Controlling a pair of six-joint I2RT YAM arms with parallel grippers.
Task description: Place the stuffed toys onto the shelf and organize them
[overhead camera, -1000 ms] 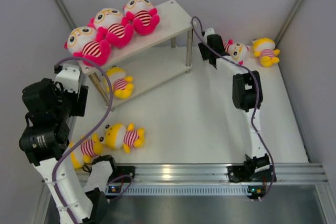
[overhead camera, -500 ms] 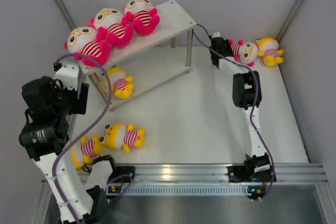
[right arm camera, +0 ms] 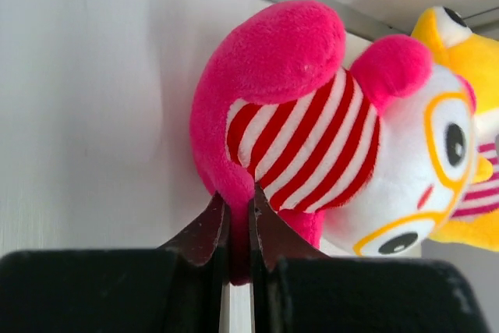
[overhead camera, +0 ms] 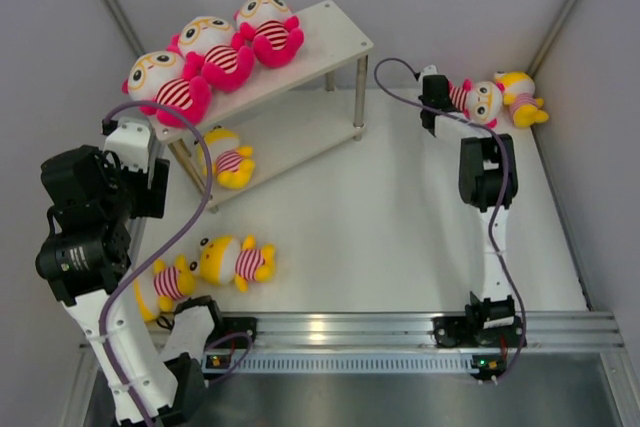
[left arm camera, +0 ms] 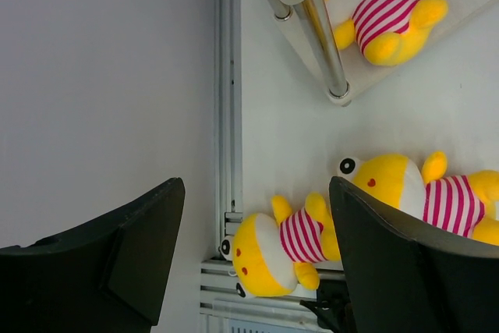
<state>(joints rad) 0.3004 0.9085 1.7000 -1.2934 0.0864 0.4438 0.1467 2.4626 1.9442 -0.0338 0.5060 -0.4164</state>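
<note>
The shelf [overhead camera: 330,37] stands at the back left with three pink stuffed toys [overhead camera: 215,52] on its top board and a yellow one [overhead camera: 230,155] on the lower board. Two yellow toys [overhead camera: 237,260] lie near the table's front left, also seen in the left wrist view [left arm camera: 284,247]. My left gripper [left arm camera: 256,185] hangs open above them, holding nothing. At the far right, my right gripper [right arm camera: 235,204] is shut on a leg of a pink toy [right arm camera: 296,122], which lies on the table [overhead camera: 470,97]. A yellow toy [overhead camera: 520,97] lies against its head.
White walls close in the table on the left, back and right. An aluminium rail [overhead camera: 400,327] runs along the near edge by the arm bases. The shelf's metal leg [left arm camera: 323,44] stands close to the left gripper.
My right gripper has reached farther right and shut on the pink toy's leg. The pink and yellow toys shifted right with it. The left arm barely moved.
</note>
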